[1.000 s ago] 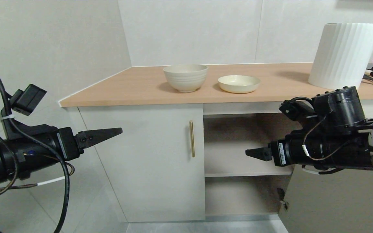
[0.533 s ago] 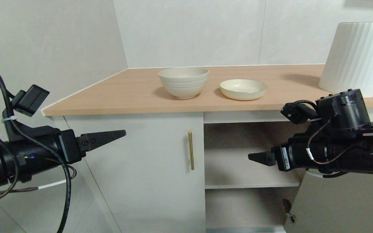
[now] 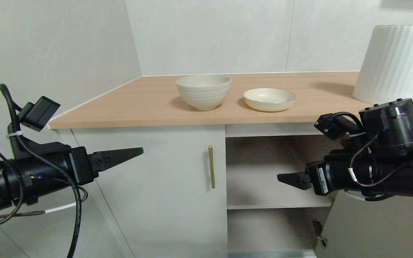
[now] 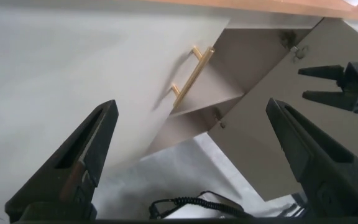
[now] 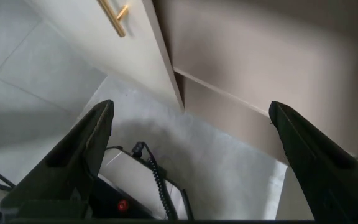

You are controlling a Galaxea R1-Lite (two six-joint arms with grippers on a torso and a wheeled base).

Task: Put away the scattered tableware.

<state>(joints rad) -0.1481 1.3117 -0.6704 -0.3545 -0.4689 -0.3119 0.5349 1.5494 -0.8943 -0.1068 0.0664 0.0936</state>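
Observation:
A ribbed cream bowl [image 3: 203, 91] and a shallow cream plate [image 3: 269, 99] stand side by side on the wooden countertop [image 3: 149, 104]. Below it, the cabinet's right half stands open, showing a shelf [image 3: 271, 188]. My left gripper [image 3: 134, 153] hovers low at the left, in front of the closed cabinet door [image 3: 156, 186], open and empty [image 4: 191, 149]. My right gripper [image 3: 283, 177] is level with the open compartment, also open and empty [image 5: 191, 155]. Both are below counter height, away from the tableware.
A tall white ribbed container [image 3: 396, 64] stands on the counter at the right. The closed door has a brass handle [image 3: 211, 166]. The opened right door [image 3: 382, 225] hangs out below my right arm. Walls close off the left side.
The head camera shifted between the first frame and half a second ago. Since then the left gripper has drifted slightly right and down, and the right gripper slightly down.

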